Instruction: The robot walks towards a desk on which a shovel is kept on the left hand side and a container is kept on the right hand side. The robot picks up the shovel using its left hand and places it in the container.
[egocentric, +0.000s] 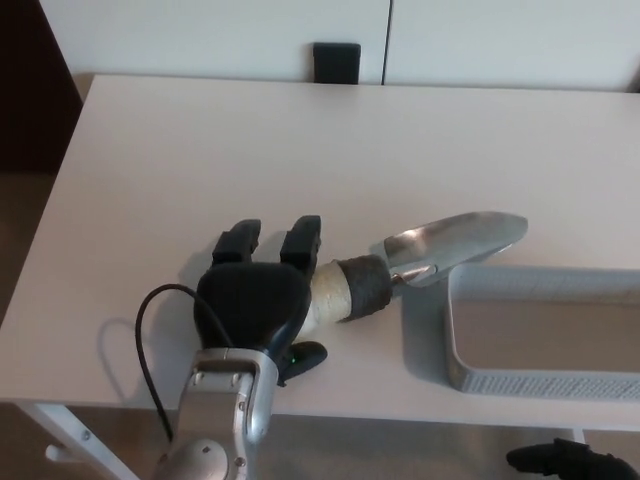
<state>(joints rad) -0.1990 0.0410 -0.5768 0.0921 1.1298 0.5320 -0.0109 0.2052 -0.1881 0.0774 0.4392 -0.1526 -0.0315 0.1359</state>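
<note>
Left hand (255, 300) grasping shovel (420, 255) by handle; metal blade juts right, tip over container (540, 335) rim. Looks stiff, blade-heavy; handle grip suits.

Left hand (255, 300) closed, palm down

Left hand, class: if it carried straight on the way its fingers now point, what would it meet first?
The left hand points up the bare desk, so its way looks free to the far edge. The shovel it holds angles right, toward the container.
</note>
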